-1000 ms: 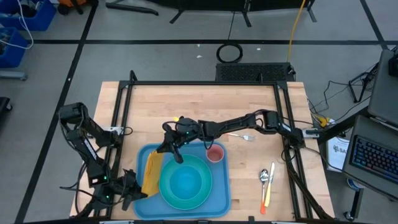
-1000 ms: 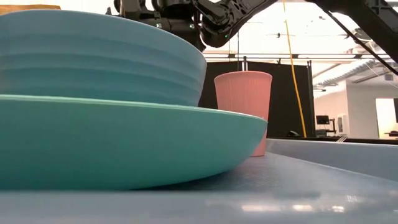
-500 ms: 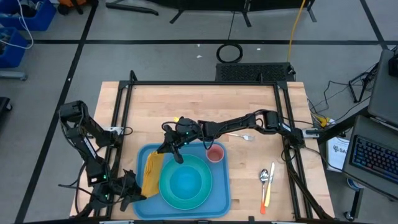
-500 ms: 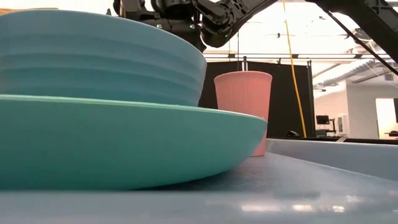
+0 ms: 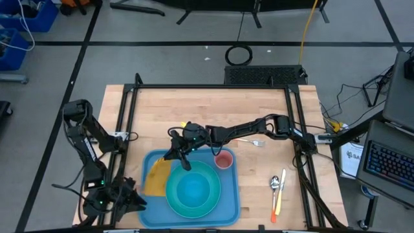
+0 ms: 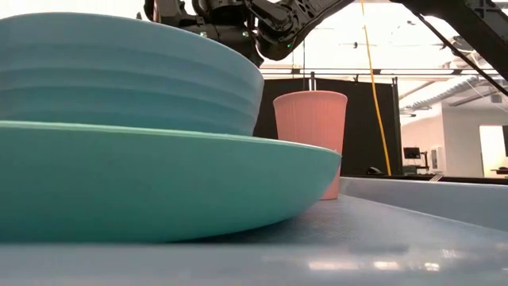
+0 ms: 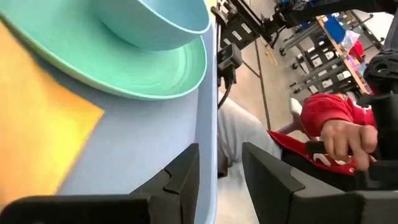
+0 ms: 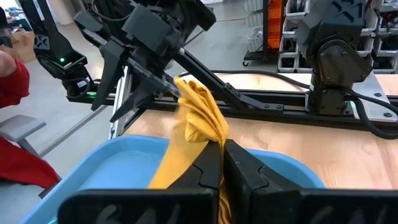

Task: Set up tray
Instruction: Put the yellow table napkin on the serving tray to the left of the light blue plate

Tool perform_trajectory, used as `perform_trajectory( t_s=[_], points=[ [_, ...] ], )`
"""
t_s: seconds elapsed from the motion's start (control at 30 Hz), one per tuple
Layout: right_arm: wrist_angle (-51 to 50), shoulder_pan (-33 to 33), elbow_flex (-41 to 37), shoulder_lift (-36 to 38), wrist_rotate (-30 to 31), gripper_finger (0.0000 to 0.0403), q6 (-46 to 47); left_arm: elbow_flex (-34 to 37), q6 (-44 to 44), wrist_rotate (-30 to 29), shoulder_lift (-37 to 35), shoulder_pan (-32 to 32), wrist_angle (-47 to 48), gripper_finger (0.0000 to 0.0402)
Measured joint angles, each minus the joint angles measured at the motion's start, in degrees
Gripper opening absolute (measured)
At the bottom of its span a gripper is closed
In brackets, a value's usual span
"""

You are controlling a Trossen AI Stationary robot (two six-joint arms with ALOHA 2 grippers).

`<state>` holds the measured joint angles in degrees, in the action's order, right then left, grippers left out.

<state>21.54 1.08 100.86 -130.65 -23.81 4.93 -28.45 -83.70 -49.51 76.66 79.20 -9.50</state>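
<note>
A pale wooden bench (image 5: pixel 207 116) in a black frame stands on a grey workshop floor, and the blue tray (image 5: pixel 228 199) sits at its near edge. On the tray a teal bowl (image 5: pixel 191 189) rests in a teal plate (image 5: pixel 172 204), with a pink cup (image 5: pixel 224 159) at the tray's far right corner. The right gripper (image 8: pixel 222 163) hangs over the tray's far left part, its fingers pinched shut on the yellow napkin (image 5: pixel 155 178), which drapes down beside the plate. The left gripper (image 7: pixel 221 177) sits just off the tray's near left corner, its fingers a narrow gap apart well above the tray's edge, holding nothing.

If the napkin is let go bunched, it may land crumpled or ride up the plate's rim. A fork (image 5: pixel 253 143), spoon (image 5: pixel 275 183) and knife (image 5: pixel 280 200) lie on the bench to the tray's right. The low view is mostly blocked by the plate, hiding the napkin.
</note>
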Motion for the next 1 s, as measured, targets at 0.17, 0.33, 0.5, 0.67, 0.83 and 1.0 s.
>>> perform_trajectory(
  t_s=[0.17,0.33,0.5,0.67,0.83,1.0],
  points=[
    [-0.02,-0.09,0.00,0.00,-0.01,0.0000,0.01,0.00,0.73,-0.71,0.00,-0.41,1.53,0.0124],
    [-0.09,-0.38,0.00,0.00,-0.11,0.0000,0.81,0.00,2.21,-1.16,0.00,-2.85,7.58,0.0124],
    [-0.60,-0.42,0.00,-0.02,-0.24,0.0000,0.85,0.00,-0.08,3.01,0.02,-5.65,15.06,0.0124],
    [-0.79,-0.39,0.00,0.00,-0.28,0.0000,0.85,0.00,3.51,3.35,0.02,-8.09,16.23,0.0124],
    [-0.83,-0.42,0.00,0.00,-0.28,0.0000,1.83,0.00,4.59,8.61,0.02,-11.12,19.48,0.0124],
    [-0.85,-0.42,0.00,0.00,-0.41,0.0000,1.92,0.00,0.26,13.74,0.24,-13.69,25.49,0.0124]
  ],
)
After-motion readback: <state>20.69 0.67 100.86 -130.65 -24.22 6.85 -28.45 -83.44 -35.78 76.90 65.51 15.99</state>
